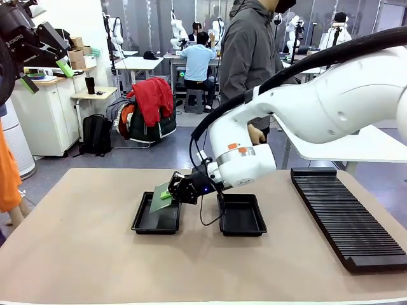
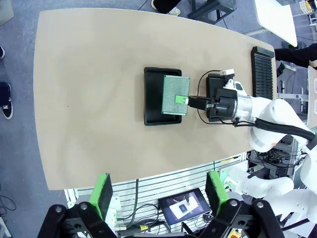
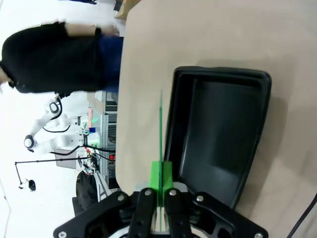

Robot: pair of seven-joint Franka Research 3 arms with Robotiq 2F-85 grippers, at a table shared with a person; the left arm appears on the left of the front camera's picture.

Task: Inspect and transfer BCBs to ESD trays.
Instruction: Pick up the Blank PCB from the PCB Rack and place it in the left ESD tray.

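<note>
1. The BCB [image 1: 159,198] [image 2: 175,94] is pinched by one edge and hangs tilted over the left tray [image 1: 141,222]. One side is raised toward the arm, and the lower edge dips inside the tray's rim. I cannot tell if that edge touches the floor.
2. From above, the board covers the half of that tray [image 2: 152,96] nearest the other tray and overhangs the rim there. In the right wrist view it shows edge-on as a thin green line [image 3: 161,124] beside the tray's wall [image 3: 171,129].
3. The right fingers [image 1: 173,190] [image 2: 194,101] [image 3: 167,174] are closed tight on the board, green pads on both faces.
4. The right tray [image 1: 245,227] lies just beside the left one on the bench [image 1: 82,254], partly under the right arm's wrist.
5. A long black ribbed rack [image 1: 346,219] [image 2: 262,69] lies well apart at the bench's right end.
6. The left fingers [image 1: 65,67] [image 2: 103,192] are spread wide with nothing between them, high above the bench's left side.
7. A person [image 1: 248,57] in a grey jacket stands at the far side.
</note>
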